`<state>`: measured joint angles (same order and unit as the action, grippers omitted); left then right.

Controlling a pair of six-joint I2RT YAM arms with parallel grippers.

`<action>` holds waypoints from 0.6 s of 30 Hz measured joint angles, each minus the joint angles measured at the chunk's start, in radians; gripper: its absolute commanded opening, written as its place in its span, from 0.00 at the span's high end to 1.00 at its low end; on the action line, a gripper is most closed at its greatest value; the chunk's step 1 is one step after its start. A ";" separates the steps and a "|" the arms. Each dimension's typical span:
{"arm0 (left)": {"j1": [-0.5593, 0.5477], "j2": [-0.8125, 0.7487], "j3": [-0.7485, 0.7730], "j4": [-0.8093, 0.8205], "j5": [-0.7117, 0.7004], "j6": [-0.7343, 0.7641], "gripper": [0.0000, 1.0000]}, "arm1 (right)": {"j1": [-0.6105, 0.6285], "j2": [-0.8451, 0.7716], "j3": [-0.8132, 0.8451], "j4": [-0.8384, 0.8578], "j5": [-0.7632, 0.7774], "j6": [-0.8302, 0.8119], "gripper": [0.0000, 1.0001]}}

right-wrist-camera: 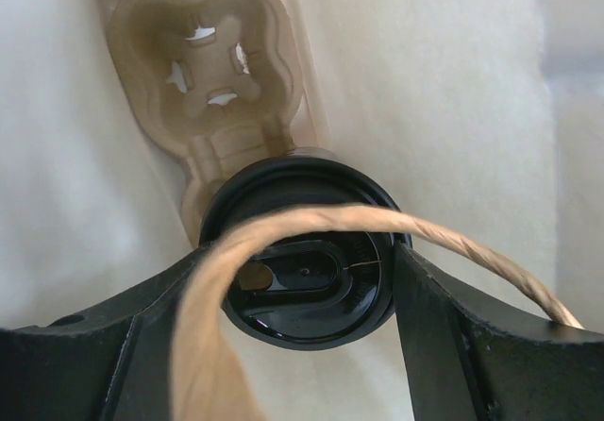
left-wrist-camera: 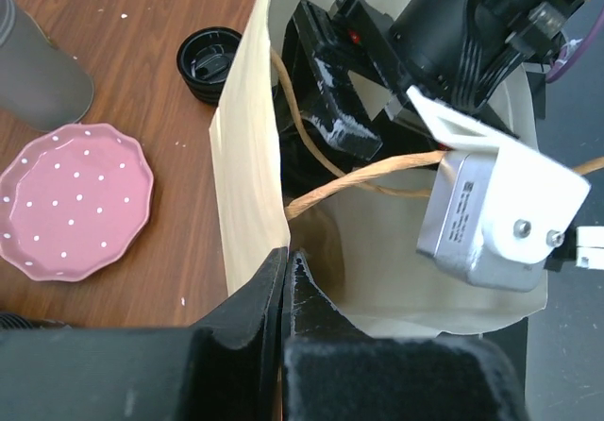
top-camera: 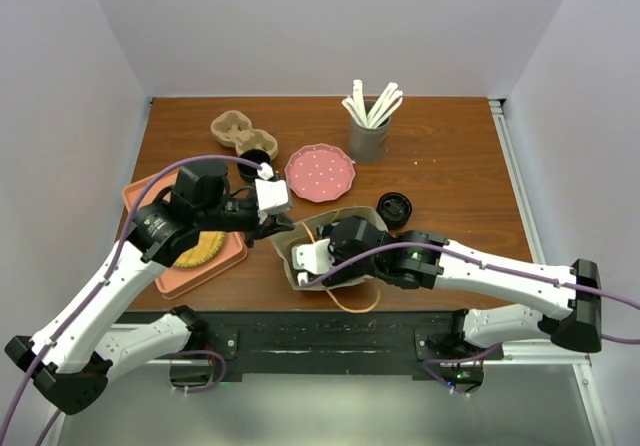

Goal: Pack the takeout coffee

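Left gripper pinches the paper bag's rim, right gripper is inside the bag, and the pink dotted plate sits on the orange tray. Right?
Not quite: the pink dotted plate lies on the bare wooden table, not on the orange tray, as the top external view shows. The rest holds.

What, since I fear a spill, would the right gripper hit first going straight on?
The twine handle crosses the right gripper; straight ahead is the black lid, between its fingers, perhaps touching. Depth is unclear.
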<state>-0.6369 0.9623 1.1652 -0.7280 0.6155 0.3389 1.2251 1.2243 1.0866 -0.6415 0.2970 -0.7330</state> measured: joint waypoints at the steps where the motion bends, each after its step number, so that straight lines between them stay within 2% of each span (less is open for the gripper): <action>1: 0.000 0.000 0.000 0.000 -0.002 0.003 1.00 | 0.000 -0.005 0.000 0.000 -0.001 0.006 0.57; 12: -0.003 -0.007 0.095 -0.051 -0.143 0.127 1.00 | 0.000 -0.011 0.000 0.047 -0.026 0.097 0.56; 18: -0.005 -0.006 0.109 -0.041 -0.151 0.137 1.00 | 0.000 0.030 -0.002 0.106 -0.026 0.124 0.56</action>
<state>-0.6418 0.9565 1.2743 -0.7689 0.4641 0.4759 1.2251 1.2545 1.0847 -0.5358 0.2707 -0.6086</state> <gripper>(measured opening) 0.012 0.691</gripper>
